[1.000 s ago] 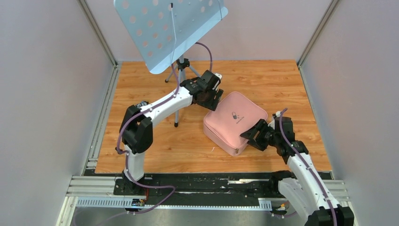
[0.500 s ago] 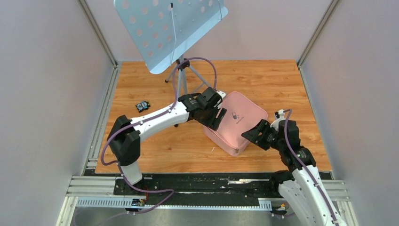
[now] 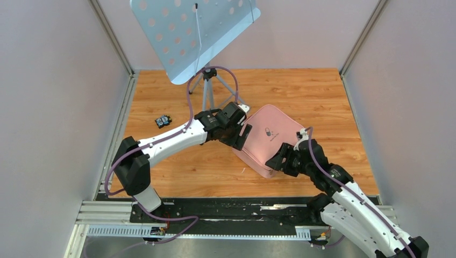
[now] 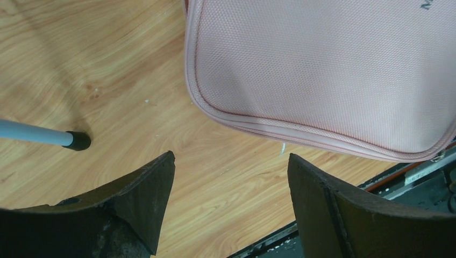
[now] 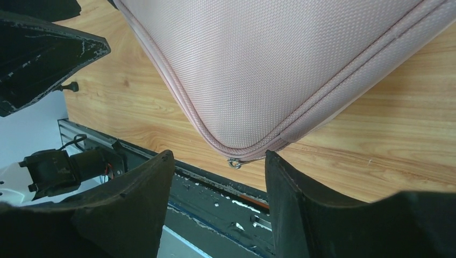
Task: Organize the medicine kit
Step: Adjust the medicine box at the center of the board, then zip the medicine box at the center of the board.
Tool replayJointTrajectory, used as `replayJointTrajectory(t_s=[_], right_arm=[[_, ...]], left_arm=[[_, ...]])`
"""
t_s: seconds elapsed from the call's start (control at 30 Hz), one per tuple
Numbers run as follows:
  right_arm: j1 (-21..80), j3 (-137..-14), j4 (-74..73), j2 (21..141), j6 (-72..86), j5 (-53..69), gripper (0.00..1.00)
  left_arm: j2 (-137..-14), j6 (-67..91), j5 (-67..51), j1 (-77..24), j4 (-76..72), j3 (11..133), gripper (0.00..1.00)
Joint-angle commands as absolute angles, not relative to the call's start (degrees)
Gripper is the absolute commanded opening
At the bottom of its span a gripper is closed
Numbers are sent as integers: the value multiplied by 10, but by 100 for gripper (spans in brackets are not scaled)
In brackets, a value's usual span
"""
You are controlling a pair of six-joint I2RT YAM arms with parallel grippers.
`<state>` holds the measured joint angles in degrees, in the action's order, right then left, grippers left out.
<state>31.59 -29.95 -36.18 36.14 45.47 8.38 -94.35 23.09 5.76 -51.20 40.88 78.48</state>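
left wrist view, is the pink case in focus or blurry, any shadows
Left wrist: the medicine kit weave is sharp, the near fingers are dark, and a soft shadow runs up from the stand foot. Top external: even light, no glare.

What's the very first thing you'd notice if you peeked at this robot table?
The big pink medicine kit, closed, lying on the wooden table a bit right of the middle. Two robot arms close in on it: the left hand is open at its left edge, and the right hand is open at its near corner. Behind, a pale blue music stand full of holes leans over the far side.
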Motion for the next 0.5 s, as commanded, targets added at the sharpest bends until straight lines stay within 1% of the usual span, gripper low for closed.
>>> replayJointTrajectory(t_s=[0.0,0.27,0.47], right_arm=[[332,-314,-336,363,478,40,62],[333,-287,-326,343,487,44,65],[333,-265,-296,350,488,84,65]], left_arm=[[-932,228,69,-501,397,777,85],[-935,217,43,-464,373,760,86],[-950,215,14,-445,349,745,86]])
